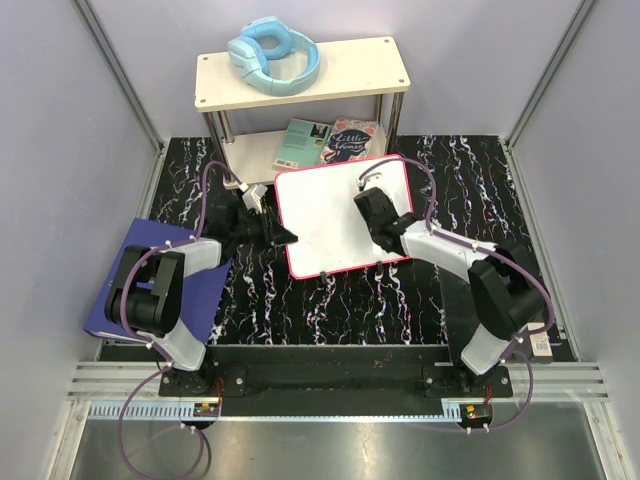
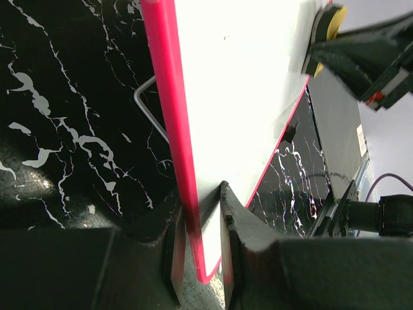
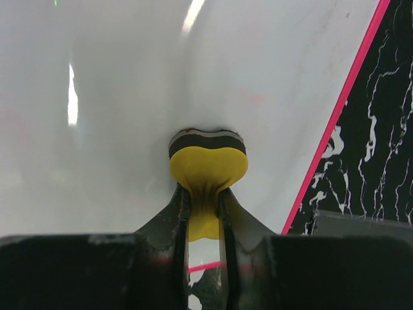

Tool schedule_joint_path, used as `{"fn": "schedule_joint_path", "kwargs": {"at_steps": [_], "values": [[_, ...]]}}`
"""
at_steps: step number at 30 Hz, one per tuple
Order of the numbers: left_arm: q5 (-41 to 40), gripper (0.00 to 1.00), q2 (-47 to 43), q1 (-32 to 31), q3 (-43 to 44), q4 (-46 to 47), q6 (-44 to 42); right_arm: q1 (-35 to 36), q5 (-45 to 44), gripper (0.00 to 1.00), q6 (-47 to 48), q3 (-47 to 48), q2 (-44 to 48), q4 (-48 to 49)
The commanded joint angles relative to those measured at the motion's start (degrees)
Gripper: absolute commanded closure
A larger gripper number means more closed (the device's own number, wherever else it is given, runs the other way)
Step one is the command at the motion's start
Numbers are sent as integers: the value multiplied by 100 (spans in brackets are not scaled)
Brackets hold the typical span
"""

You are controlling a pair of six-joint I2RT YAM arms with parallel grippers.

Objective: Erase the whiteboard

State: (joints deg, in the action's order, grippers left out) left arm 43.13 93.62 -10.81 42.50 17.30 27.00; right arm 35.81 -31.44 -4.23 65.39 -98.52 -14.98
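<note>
The whiteboard, white with a thin pink-red frame, lies tilted over the black marbled table. My left gripper is shut on its left edge; in the left wrist view the red frame runs between the jaws of the left gripper. My right gripper is over the board's lower right part, shut on a yellow eraser with a dark felt face pressed to the whiteboard. The eraser also shows in the left wrist view. I see only faint pink traces on the board.
A cream shelf stands at the back with blue headphones on top and two books under it. A blue binder lies under the left arm. Grey walls close in both sides.
</note>
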Motion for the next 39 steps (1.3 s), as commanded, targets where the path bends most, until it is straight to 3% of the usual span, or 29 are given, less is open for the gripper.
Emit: {"fn": "schedule_joint_path", "kwargs": {"at_steps": [1,9,15,24,32,39], "values": [[-446,100,165,35,30,-350,-415,-31,998,100,-96,-798,43,-339],[-385,100,200,35,30,-324,-380,707,921,100,194,-791,97,13],[-376,100,147,35,30,-341,-406,1261,920,100,649,-88,-597,110],[-358,100,121,26,30,-341,-406,1920,1589,100,1256,1379,-1713,-110],[-341,100,130,26,57,-350,-406,2316,1773,100,1759,2241,-2162,-260],[-350,100,121,17,57,-350,-406,2281,878,100,1636,2672,-2382,-216]]}}
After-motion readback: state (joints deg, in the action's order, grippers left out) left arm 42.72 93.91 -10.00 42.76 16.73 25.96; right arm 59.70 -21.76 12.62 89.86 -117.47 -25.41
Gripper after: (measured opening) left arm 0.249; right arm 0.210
